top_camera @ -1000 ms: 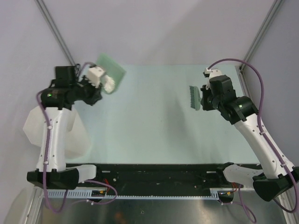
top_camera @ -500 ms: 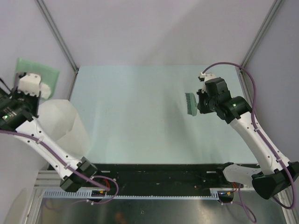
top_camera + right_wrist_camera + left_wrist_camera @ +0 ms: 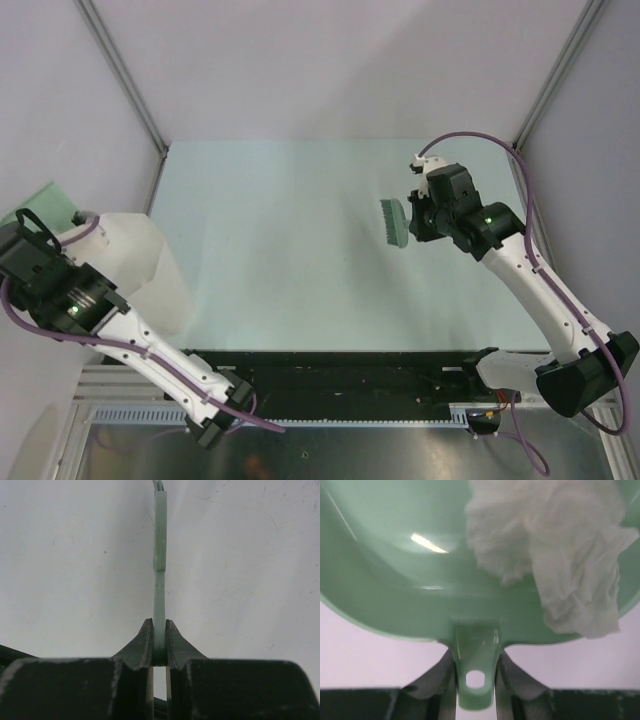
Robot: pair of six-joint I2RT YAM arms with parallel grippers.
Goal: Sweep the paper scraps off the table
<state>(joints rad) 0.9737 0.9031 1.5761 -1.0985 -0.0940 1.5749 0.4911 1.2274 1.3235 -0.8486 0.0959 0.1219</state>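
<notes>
My left gripper [image 3: 475, 666] is shut on the handle of a green dustpan [image 3: 395, 565]. Crumpled white paper scraps [image 3: 555, 550] lie piled in the pan's right half. In the top view the dustpan [image 3: 40, 203] is off the left edge of the pale green table [image 3: 280, 250], behind the white bin [image 3: 150, 262]. The left arm hides most of the pan there. My right gripper [image 3: 412, 218] is shut on the thin handle of a green brush [image 3: 393, 222], held over the table's right half. In the right wrist view the brush handle [image 3: 159, 565] runs straight up from between the fingers [image 3: 145, 642].
The large white translucent bin stands beside the table's left edge, under the left arm. Grey walls and metal posts [image 3: 120, 75] enclose the back and sides. A black rail [image 3: 340, 365] runs along the near edge between the arm bases.
The left arm has swung left off the table and toward the near side, carrying the dustpan past the bin. The right arm has shifted the brush a little left.
</notes>
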